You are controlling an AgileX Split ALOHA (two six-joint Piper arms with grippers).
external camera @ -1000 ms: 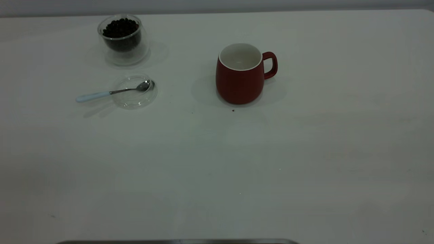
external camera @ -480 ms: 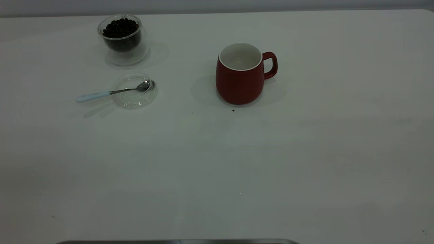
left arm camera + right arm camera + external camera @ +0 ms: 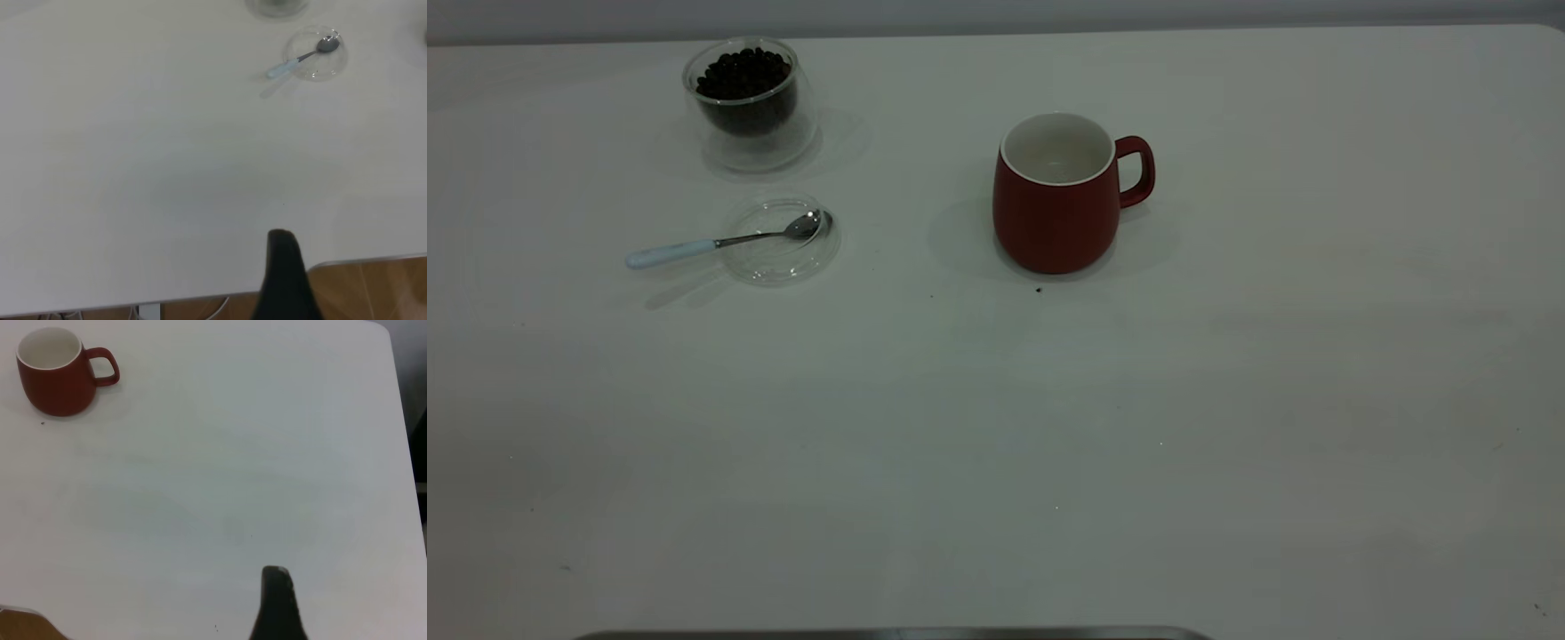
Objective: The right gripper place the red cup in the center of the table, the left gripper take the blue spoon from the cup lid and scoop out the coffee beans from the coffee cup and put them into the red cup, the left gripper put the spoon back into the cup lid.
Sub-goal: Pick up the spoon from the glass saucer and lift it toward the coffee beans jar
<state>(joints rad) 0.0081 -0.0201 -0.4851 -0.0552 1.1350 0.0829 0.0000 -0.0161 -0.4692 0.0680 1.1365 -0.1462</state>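
Black left gripper [image 3: 285, 280] hangs above table [image 3: 133, 167].

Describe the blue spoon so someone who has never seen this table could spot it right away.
On the white table, look left of the red cup, just in front of the glass coffee cup. The blue spoon rests with its silver bowl in the clear cup lid, its pale blue handle reaching out over the tabletop; it is the only slender utensil.

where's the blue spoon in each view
Exterior view: the blue spoon lies at upper left, bowl in the cup lid, handle out on the table.
Left wrist view: far across the table.
Right wrist view: not in it.
Shared landmark: the cup lid.
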